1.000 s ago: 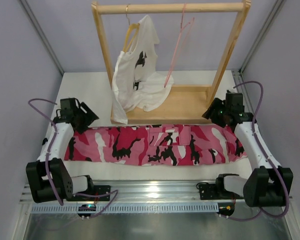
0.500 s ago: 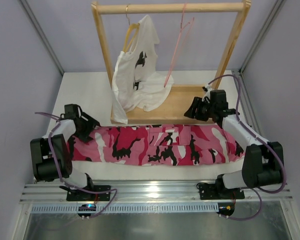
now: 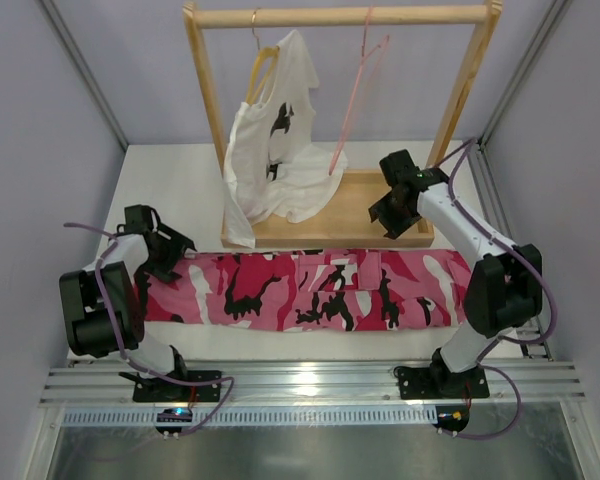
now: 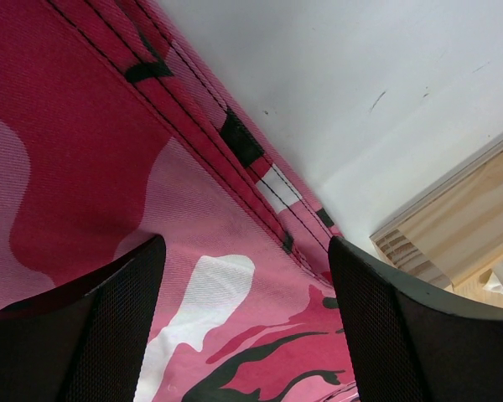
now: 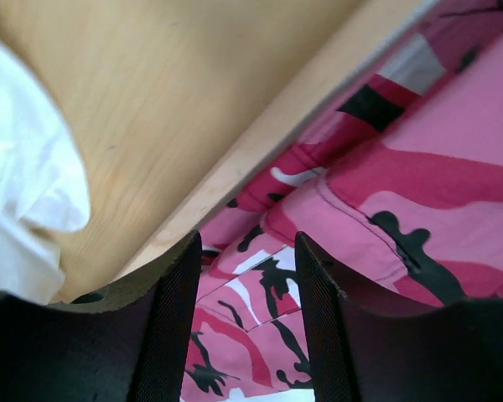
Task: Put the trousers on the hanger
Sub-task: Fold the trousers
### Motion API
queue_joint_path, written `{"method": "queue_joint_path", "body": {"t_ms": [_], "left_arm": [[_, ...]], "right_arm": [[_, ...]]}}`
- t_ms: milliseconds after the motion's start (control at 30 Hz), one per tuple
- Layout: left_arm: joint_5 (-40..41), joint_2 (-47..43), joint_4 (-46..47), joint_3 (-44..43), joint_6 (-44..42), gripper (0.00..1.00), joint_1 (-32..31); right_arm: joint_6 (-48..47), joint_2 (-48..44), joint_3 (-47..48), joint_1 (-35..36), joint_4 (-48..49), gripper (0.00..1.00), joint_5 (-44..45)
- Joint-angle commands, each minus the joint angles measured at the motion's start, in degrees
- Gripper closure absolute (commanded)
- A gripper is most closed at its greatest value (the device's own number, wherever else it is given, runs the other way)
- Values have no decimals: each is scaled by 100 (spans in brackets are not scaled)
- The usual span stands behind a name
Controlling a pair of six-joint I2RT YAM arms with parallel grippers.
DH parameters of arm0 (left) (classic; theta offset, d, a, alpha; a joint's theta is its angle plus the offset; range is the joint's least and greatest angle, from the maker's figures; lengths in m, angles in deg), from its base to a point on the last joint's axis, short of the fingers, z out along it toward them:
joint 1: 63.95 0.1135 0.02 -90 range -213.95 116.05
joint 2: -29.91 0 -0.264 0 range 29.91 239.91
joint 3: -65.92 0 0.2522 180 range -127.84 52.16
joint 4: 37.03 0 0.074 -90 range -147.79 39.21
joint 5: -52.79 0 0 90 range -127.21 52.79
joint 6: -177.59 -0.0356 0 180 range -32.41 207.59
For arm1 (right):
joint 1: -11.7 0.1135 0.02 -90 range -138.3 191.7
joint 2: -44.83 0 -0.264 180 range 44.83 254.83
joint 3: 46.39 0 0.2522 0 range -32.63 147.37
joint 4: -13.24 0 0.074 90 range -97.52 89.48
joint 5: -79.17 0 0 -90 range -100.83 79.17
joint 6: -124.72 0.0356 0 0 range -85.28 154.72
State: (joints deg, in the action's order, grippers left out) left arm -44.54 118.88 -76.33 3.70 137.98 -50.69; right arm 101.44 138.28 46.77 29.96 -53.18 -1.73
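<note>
The trousers, in pink, white and black camouflage, lie flat across the table in front of the wooden rack. They fill about half of the left wrist view and show in the right wrist view. The pink wire hanger hangs from the rack's top bar, right of centre. My left gripper is open just above the trousers' left end. My right gripper is open and empty above the rack's base board, near its front right corner.
A wooden rack stands at the back, with a base board. A white T-shirt with black print hangs on a wooden hanger at its left and drapes onto the base. White table lies left of the rack.
My right gripper has swung a little left, staying over the rack's base. My left arm has folded in, its gripper staying at the trousers' left end.
</note>
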Motion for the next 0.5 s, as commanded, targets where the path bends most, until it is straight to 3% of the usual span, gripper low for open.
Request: {"method": "queue_joint_path", "body": {"t_ms": [0, 467], "left_arm": [[232, 86, 23, 39, -117, 20, 54], [154, 59, 93, 144, -135, 21, 63]], "right_arm": [[1185, 479, 629, 11, -1869, 48, 558], [1687, 859, 375, 98, -1721, 54, 434]]}}
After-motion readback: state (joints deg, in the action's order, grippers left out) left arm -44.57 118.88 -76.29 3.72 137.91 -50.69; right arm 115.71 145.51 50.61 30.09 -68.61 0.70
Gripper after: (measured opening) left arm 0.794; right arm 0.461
